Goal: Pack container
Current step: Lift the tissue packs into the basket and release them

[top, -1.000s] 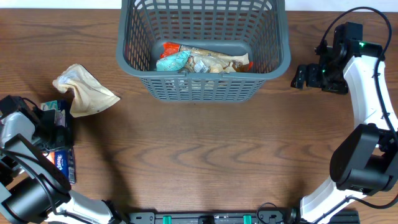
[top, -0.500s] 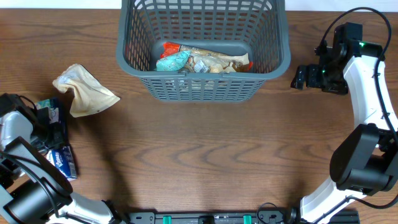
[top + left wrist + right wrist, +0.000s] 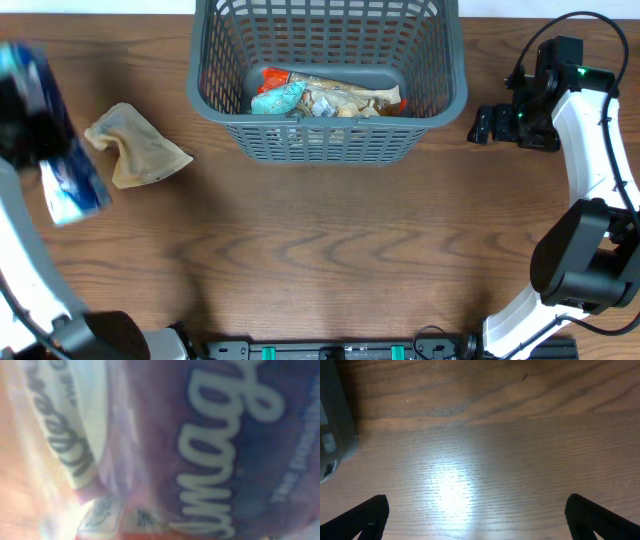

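The container point(image 3: 320, 140), a dark grey basket with lattice walls, stands at the far middle of the table point(image 3: 330, 260) and already has several snack packs inside. The left gripper point(image 3: 22, 130), blurred, holds a blue pack point(image 3: 75, 190) in the air. A beige bag point(image 3: 135, 150) lies on the table, not yet packed. The right gripper point(image 3: 477, 515) is wide open and empty.

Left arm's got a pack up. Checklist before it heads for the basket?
1. Blue snack pack in left pincer, off the table: ok.
2. Grip firmness: cannot tell; the pack fills the wrist view and hides the fingers.
3. Container has room, packs only on its floor: ok.
4. Right pincer open, to the right of the container, out of the way: ok.
5. Tan pack lies on the table left of the container, unpacked: not ok.
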Controlling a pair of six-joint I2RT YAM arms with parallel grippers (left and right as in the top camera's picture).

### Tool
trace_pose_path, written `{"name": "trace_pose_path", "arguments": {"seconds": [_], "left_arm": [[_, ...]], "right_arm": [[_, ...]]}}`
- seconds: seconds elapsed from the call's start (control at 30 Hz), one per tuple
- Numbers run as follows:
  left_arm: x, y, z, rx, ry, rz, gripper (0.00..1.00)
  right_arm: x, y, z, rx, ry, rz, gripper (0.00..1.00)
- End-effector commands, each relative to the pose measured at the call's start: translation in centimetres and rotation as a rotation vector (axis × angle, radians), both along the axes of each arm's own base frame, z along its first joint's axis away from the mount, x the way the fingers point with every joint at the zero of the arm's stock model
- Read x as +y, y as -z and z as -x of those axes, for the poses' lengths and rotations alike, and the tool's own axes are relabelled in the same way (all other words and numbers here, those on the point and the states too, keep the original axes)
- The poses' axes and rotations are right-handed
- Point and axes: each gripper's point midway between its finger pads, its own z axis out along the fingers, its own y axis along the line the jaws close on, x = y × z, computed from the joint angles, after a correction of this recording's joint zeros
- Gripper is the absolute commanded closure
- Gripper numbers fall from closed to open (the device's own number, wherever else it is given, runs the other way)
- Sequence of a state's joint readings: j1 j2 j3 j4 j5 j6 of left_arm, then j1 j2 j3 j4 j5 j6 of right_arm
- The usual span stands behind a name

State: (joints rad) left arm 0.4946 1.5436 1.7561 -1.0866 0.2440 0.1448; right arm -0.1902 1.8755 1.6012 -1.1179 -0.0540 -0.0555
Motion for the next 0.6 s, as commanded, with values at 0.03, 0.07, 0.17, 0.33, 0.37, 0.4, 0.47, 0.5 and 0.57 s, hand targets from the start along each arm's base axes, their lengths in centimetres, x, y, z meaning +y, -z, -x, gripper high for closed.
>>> {"name": "trace_pose_path", "arguments": {"seconds": [0.03, 0.07, 0.17, 0.33, 0.37, 0.4, 0.47, 0.5, 0.57], "left_arm": [[-6.6, -12.0, -3.2, -0.297, 0.188, -0.088, 0.94], [-8.5, -14.2, -3.7, -0.357, 0.253, -0.120, 0.94], [-14.7, -18.3, -5.1, -0.486, 0.499, -0.240, 0.94], [-25.1, -17.8, -7.3, -0.563, 0.931, -0.441, 0.94], [-26.8, -16.8, -7.7, -0.552, 1.010, -0.478, 0.94], [-28.6, -15.4, -8.1, -0.535, 1.100, -0.518, 0.95], [-31.3, -12.8, -9.1, -0.502, 1.235, -0.571, 0.94], [-32.5, -11.4, -9.6, -0.485, 1.299, -0.599, 0.94], [-34.2, -8.6, -10.7, -0.449, 1.410, -0.651, 0.94]], "right_arm": [[0.4, 0.1, 0.0, 0.002, -0.023, -0.005, 0.01], [0.4, 0.1, 0.0, 0.002, -0.023, -0.004, 0.01], [0.4, 0.1, 0.0, 0.002, -0.023, -0.004, 0.01], [0.5, 0.1, 0.0, 0.003, -0.022, -0.006, 0.01], [0.5, 0.1, 0.0, 0.004, -0.022, -0.006, 0.01], [0.5, 0.1, 0.0, 0.004, -0.022, -0.006, 0.01], [0.5, 0.1, 0.1, 0.007, -0.023, -0.006, 0.01], [0.5, 0.1, 0.1, 0.009, -0.023, -0.006, 0.01], [0.6, 0.1, 0.1, 0.009, -0.025, -0.011, 0.01]]}}
